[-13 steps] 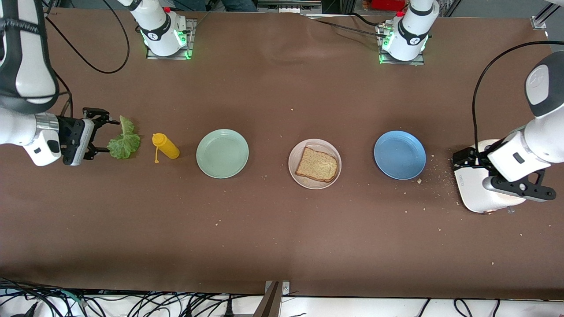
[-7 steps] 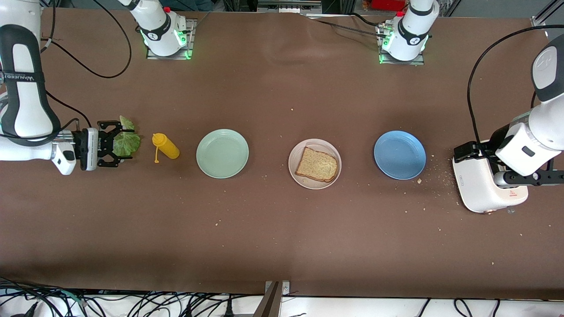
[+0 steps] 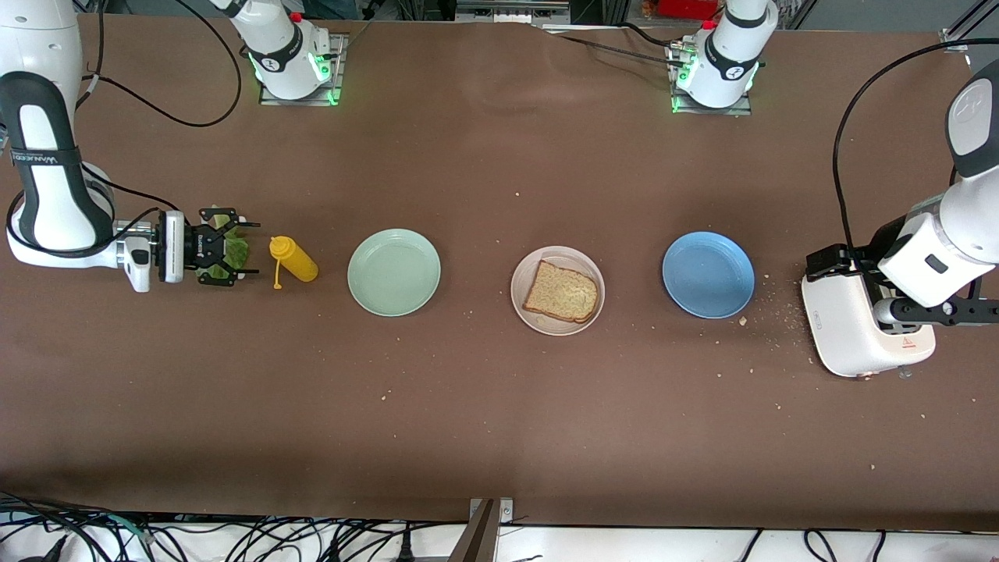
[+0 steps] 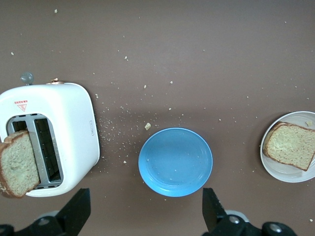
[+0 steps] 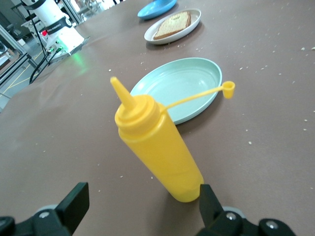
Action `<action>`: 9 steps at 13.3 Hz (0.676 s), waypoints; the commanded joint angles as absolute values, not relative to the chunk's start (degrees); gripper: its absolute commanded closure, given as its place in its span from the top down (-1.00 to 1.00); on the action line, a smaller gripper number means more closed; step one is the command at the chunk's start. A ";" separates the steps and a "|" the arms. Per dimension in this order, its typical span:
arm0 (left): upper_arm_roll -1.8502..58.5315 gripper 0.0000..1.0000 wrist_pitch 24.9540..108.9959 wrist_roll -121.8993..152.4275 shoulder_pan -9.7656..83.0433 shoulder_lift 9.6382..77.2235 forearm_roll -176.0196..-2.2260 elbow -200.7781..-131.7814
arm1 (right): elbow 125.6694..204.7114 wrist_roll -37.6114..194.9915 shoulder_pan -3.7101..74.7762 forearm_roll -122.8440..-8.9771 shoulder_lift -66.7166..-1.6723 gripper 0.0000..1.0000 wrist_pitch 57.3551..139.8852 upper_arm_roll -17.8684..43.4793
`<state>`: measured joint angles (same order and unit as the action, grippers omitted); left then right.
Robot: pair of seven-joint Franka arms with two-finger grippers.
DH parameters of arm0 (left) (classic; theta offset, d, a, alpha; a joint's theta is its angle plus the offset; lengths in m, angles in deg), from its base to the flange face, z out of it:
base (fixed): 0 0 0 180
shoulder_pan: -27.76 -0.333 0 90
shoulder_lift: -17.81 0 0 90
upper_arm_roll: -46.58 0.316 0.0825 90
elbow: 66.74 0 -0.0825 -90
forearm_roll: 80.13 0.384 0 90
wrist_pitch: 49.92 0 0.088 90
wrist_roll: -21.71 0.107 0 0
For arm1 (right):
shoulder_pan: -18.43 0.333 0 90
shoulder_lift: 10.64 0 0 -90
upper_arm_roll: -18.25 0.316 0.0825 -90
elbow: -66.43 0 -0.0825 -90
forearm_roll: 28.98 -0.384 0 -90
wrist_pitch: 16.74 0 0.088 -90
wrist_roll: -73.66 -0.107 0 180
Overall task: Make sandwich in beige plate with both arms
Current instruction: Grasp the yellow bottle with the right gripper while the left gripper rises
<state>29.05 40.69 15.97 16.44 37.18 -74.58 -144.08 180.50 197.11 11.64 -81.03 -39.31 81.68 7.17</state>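
One bread slice (image 3: pixel 561 292) laid in the beige plate (image 3: pixel 524 303), well apart from both grippers; lettuce (image 3: pixel 231 253) not yet lifted, right gripper (image 3: pixel 231 257) spread wide above it; second slice (image 4: pixel 18 163) standing in the toaster (image 3: pixel 847 342) under the wide-open left gripper (image 4: pixel 146 210).

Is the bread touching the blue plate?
Apart. The front view shows the bread lying on the beige plate, with bare table between it and the blue plate.

The desk (image 3: pixel 499 437) wore a matt brown covering, the beige plate (image 3: pixel 526 307), mint plate (image 3: pixel 394 272) and blue plate (image 3: pixel 708 274) looked smooth, the yellow bottle (image 5: pixel 156 144) and white toaster (image 4: pixel 74 123) were glossy plastic, and the bread (image 3: pixel 561 292) was rough.
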 commanded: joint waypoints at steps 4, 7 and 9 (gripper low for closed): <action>34.15 1.00 41.04 17.14 23.16 30.93 -75.99 -148.55 | 181.04 211.81 10.09 -89.69 -45.08 0.98 81.18 7.71; 41.21 1.00 50.84 24.76 27.13 23.11 -83.03 -160.82 | 180.69 212.61 10.09 -91.47 -46.06 0.98 80.65 7.88; 42.79 1.00 53.17 24.62 29.07 20.80 -83.12 -163.94 | 180.86 212.61 10.35 -91.55 -46.15 0.98 80.56 7.97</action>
<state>40.38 49.76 22.59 26.71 26.36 -81.63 -156.65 180.90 211.55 10.57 -90.33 -46.27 81.41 7.66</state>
